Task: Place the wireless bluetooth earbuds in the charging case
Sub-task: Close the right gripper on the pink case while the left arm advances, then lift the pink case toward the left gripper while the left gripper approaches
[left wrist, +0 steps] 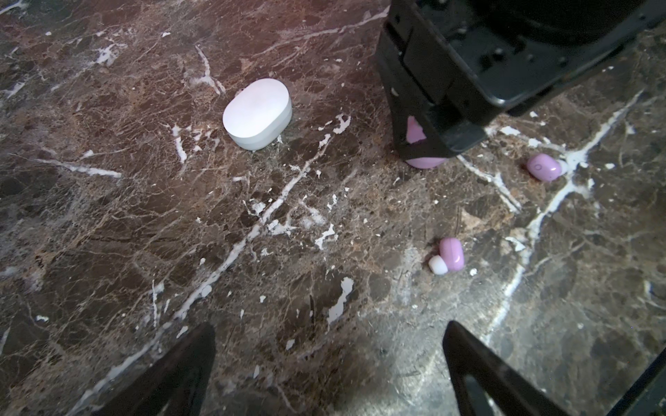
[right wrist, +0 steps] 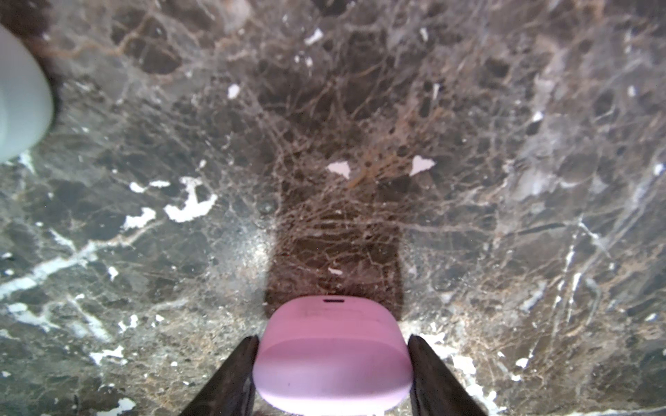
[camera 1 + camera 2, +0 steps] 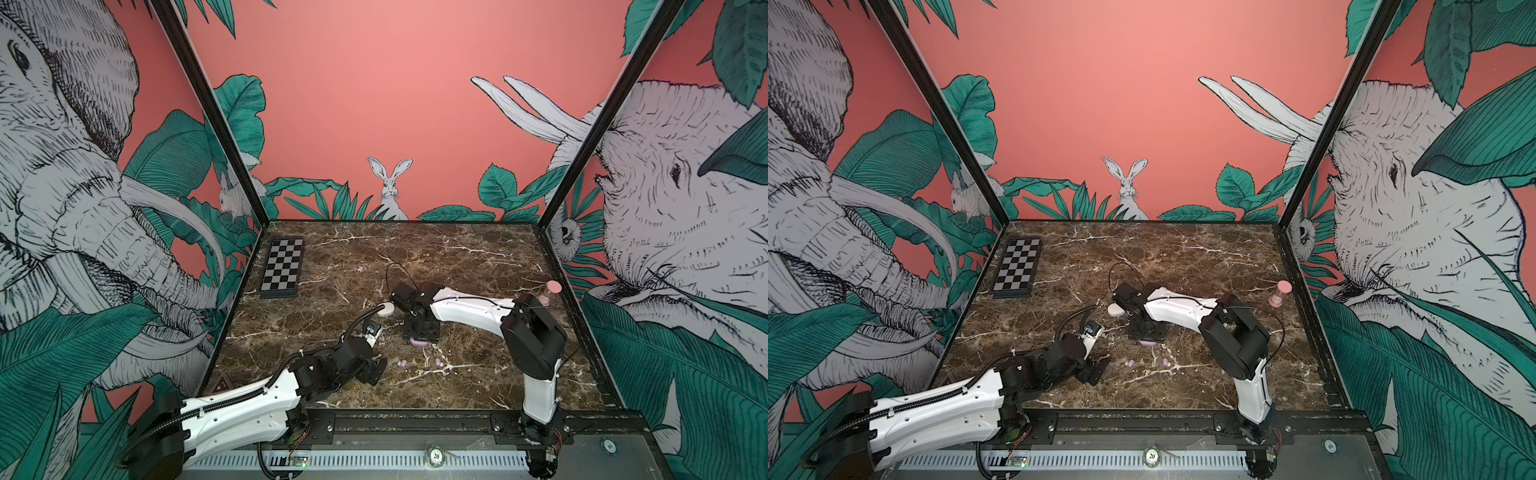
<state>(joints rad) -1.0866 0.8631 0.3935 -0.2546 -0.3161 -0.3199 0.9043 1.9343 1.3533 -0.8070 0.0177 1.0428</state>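
The right end effector (image 2: 332, 338) straddles the closed lilac charging case (image 2: 331, 371) on the surface (image 3: 478, 270), likely to steady it for opening. Its fingers (image 2: 238, 367) flank the sides, but I cannot tell whether they press. The left end effector (image 1: 328, 327) hangs spread and empty. In a top view a lilac earbud (image 3: 402, 363) lies at the case's 7 o'clock and a second earbud (image 3: 438, 362) at 5. The white case (image 1: 257, 113) at 11 is shut, its contents hidden.

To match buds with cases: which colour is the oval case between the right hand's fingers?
Lilac-pink; the smooth oval plastic case shows best in the right wrist view.
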